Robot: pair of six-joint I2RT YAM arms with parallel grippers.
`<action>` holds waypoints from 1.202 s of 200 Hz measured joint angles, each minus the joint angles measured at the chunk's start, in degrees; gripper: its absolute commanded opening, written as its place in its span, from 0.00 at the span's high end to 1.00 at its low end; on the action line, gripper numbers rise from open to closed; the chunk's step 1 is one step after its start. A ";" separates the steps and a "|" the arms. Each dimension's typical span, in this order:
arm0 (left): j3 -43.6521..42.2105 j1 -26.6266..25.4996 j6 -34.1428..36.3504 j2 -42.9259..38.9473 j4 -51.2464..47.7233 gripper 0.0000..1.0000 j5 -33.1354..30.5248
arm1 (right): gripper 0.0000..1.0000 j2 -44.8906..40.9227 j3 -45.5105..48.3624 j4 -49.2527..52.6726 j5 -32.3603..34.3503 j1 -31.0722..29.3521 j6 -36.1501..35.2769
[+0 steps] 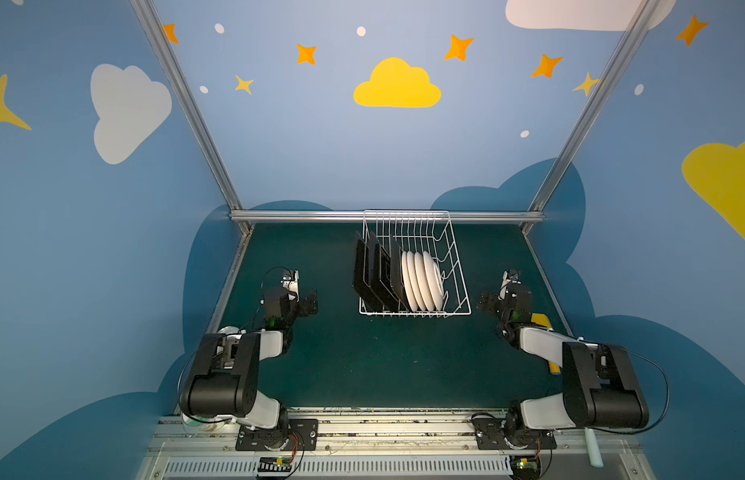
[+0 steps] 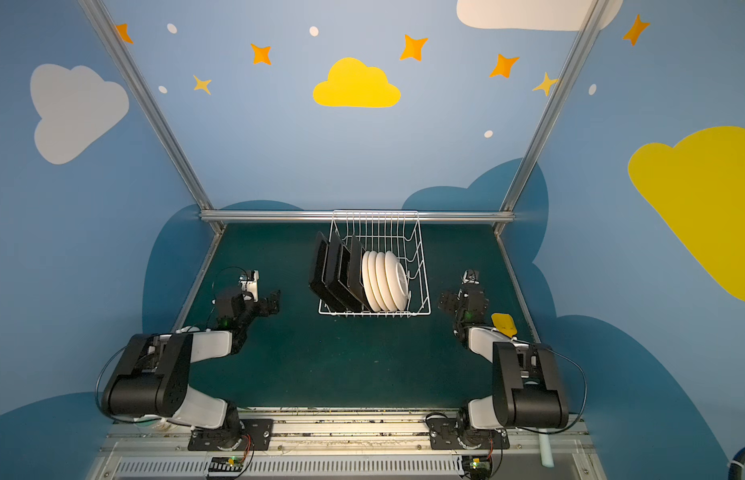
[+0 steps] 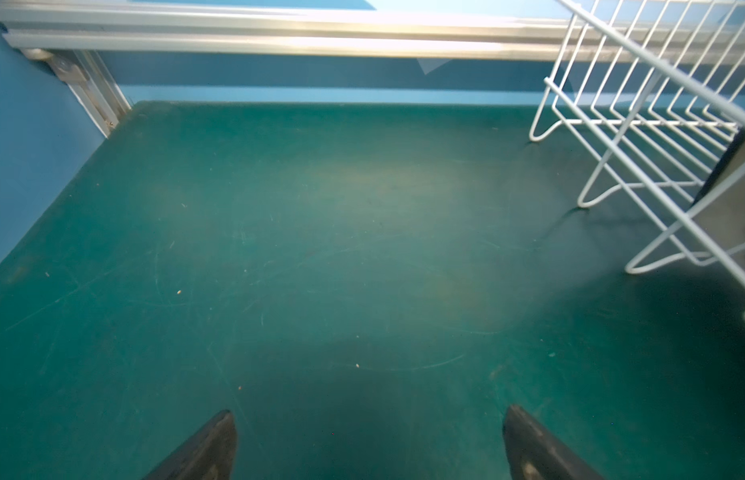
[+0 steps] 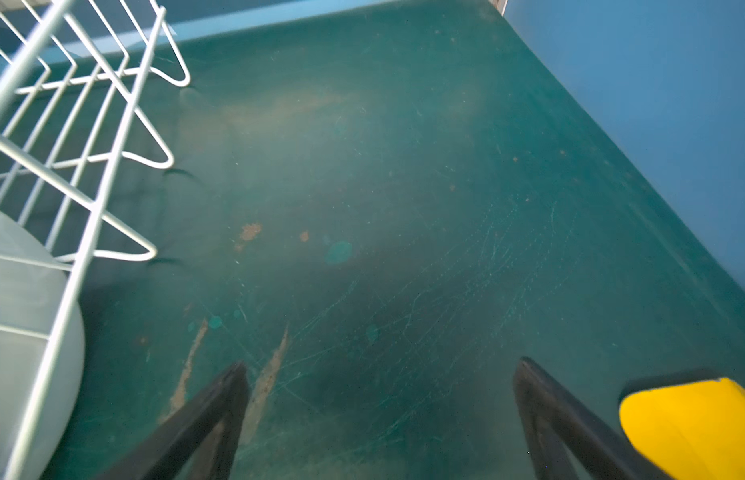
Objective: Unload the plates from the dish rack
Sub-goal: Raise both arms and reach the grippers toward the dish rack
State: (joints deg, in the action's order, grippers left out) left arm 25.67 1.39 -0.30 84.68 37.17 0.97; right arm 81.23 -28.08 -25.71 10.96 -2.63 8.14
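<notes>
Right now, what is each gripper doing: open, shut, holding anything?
Left gripper: open, holding nothing.
Right gripper: open, holding nothing.

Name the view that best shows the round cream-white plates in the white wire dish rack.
Both top views: the whole row of round cream-white plates stands in the white wire dish rack. The right wrist view catches one blurred rim through the wires; the left wrist shows none.
</notes>
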 measured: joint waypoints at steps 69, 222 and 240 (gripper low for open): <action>6.54 0.02 -1.66 -18.23 -13.70 0.00 0.48 | 0.01 -13.00 -1.46 7.32 2.99 -1.70 -0.76; 47.06 -6.67 -12.85 -9.68 -50.05 0.00 15.04 | 0.01 -14.32 -28.06 26.51 -12.74 -1.33 -2.86; 51.34 -8.37 -13.73 -6.32 -55.56 0.01 15.96 | 0.01 -13.03 -32.06 29.38 -17.42 -1.33 -3.08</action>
State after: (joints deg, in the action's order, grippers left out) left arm 77.01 -6.98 -14.02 78.37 -18.39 16.93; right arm 68.20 -60.14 3.66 -6.46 -3.97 5.06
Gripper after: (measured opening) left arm 0.995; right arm 0.988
